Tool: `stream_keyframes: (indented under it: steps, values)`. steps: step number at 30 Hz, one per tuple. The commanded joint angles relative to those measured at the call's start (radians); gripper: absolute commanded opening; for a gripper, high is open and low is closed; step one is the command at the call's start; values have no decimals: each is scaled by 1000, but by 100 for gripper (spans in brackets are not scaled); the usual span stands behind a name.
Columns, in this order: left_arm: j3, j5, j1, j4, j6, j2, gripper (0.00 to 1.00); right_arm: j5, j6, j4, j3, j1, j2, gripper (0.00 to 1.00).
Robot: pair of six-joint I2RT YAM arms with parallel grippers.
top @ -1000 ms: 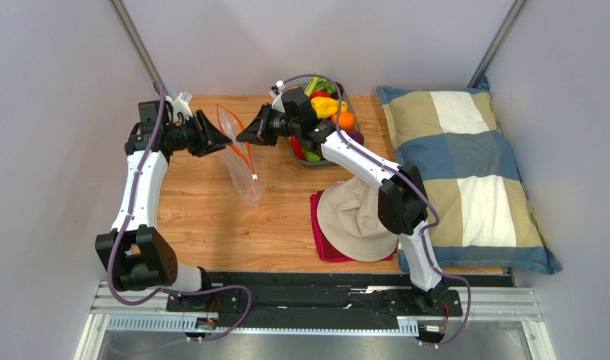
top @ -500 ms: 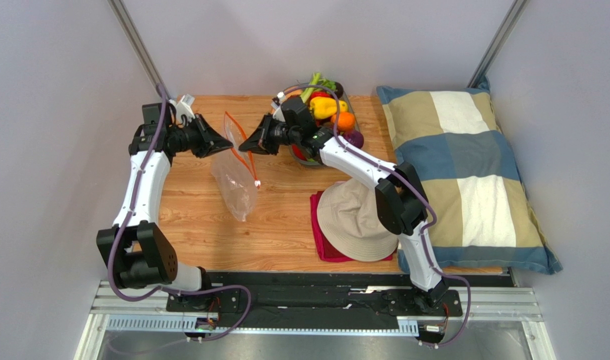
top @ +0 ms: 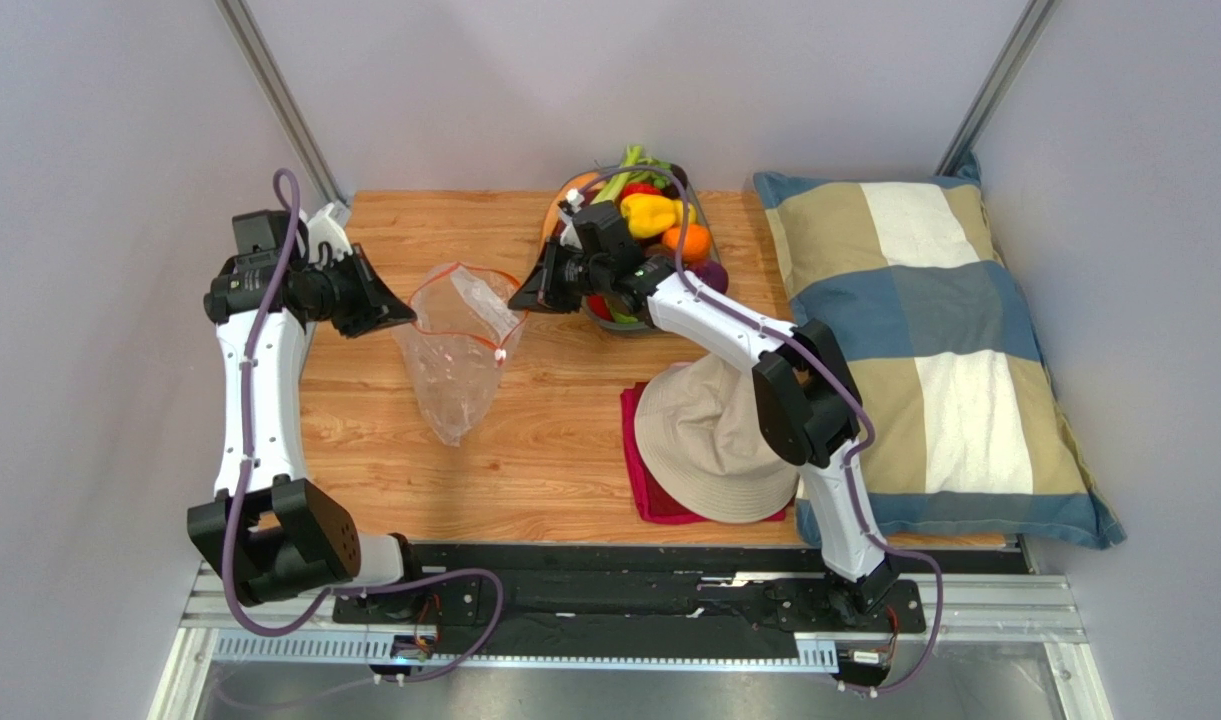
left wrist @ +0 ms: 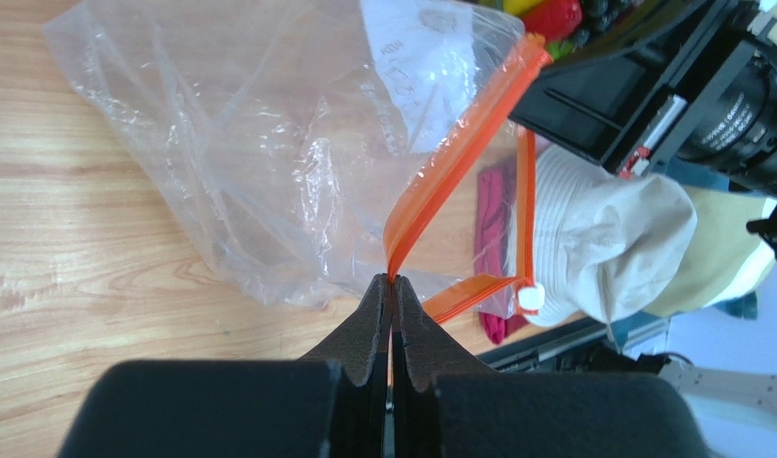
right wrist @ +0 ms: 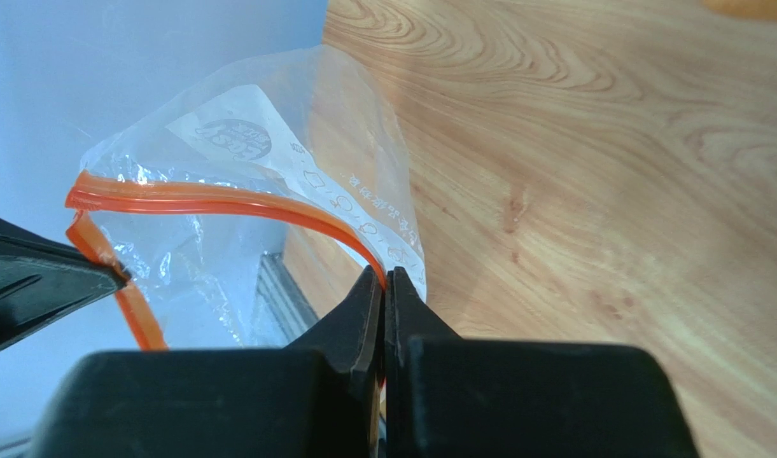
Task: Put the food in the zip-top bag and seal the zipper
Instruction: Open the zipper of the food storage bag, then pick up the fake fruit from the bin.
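Above wooden tabletop, clear crinkly plastic zip-top bag held by its mouth, spread open. Pinched tight on thin orange zipper strip: left gripper, right gripper, opposite sides. Behind, colourful toy food piled, unbagged. Risk: freeing either side to fetch food likely collapses mouth.

The right arm covers part of the bowl, so some food in it is hidden. The hat lies on a red cloth, and only an edge of that cloth shows. From the left wrist, the food is cut off by the top edge, and the right tool runs off the right side. From the right wrist, the left tool is cut off at the left edge, and the zipper slips out of sight between the right tool's pinched tips. The words on the bag label are too small to read.
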Motion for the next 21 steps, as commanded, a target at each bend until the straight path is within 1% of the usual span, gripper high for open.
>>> stream_keyframes:
  steps: [1,3,4,6,7,10,11,12,13,14,15,16,17,20,21]
  values:
    - [6,58,-4,-48,55,-1,0,-16,-166,-18,57,11,-42,9]
    - [4,90,-7,-25,40,7,0,-32,-209,-29,79,14,-42,21]
    - [3,95,-7,-13,34,8,0,-35,-255,-52,101,14,-45,37]
    - [12,95,-5,14,20,19,0,-32,-304,-69,115,14,-54,49]
    - [16,93,-7,21,17,23,0,-11,-364,-90,123,14,-60,59]
    - [32,93,-4,44,-6,39,0,37,-464,-104,123,12,-100,69]
    - [33,96,-5,61,-14,42,0,51,-543,-109,122,14,-117,70]
    - [36,99,-5,69,-21,46,0,66,-583,-111,123,14,-124,70]
    - [36,101,-4,75,-33,49,0,115,-626,-127,128,15,-127,71]
    - [39,101,-5,84,-38,54,0,152,-741,-144,138,22,-124,72]
    - [46,101,-5,87,-38,62,0,189,-792,-163,167,26,-115,72]
    - [49,99,-4,92,-41,63,0,263,-859,-190,183,35,-105,73]
    - [50,98,-5,98,-46,66,0,301,-962,-198,194,40,-95,74]
    - [49,95,-5,118,-58,71,0,468,-1122,-169,192,66,-66,77]
    - [47,96,-5,121,-63,74,0,497,-1209,-152,174,72,-59,78]
